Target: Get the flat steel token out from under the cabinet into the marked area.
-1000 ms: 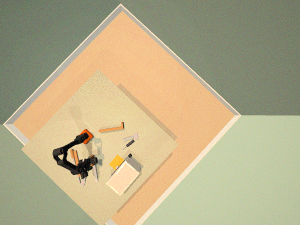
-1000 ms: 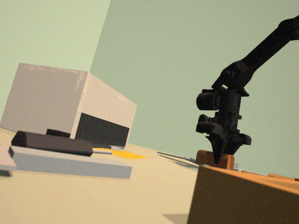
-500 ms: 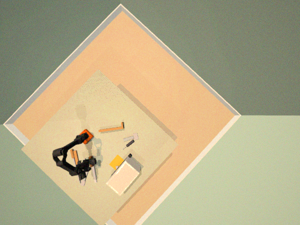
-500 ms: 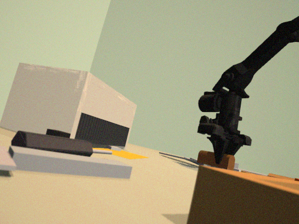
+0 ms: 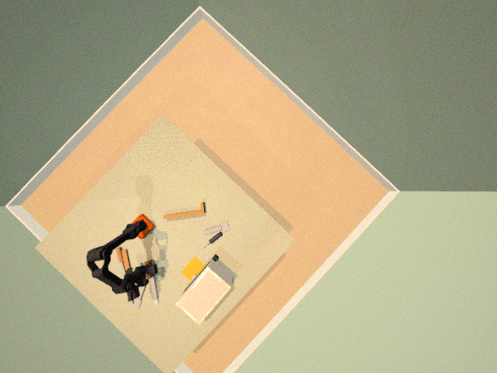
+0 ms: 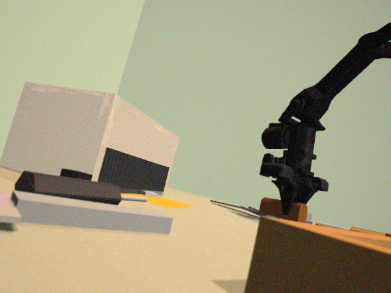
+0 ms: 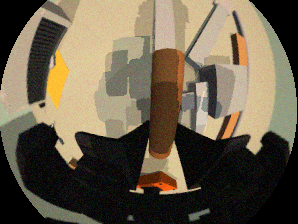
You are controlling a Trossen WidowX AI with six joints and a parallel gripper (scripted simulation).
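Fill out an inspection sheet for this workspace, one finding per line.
Surface: beige table on an orange floor.
Job's things: white cabinet, dark vent slots; yellow marked area in front; token not seen.
Clutter: orange L-shaped bar, small screwdriver, grey block.
End effector: end effector shut on a brown-handled tool.
Cables: nothing seen.
Surroundings: plain green walls.
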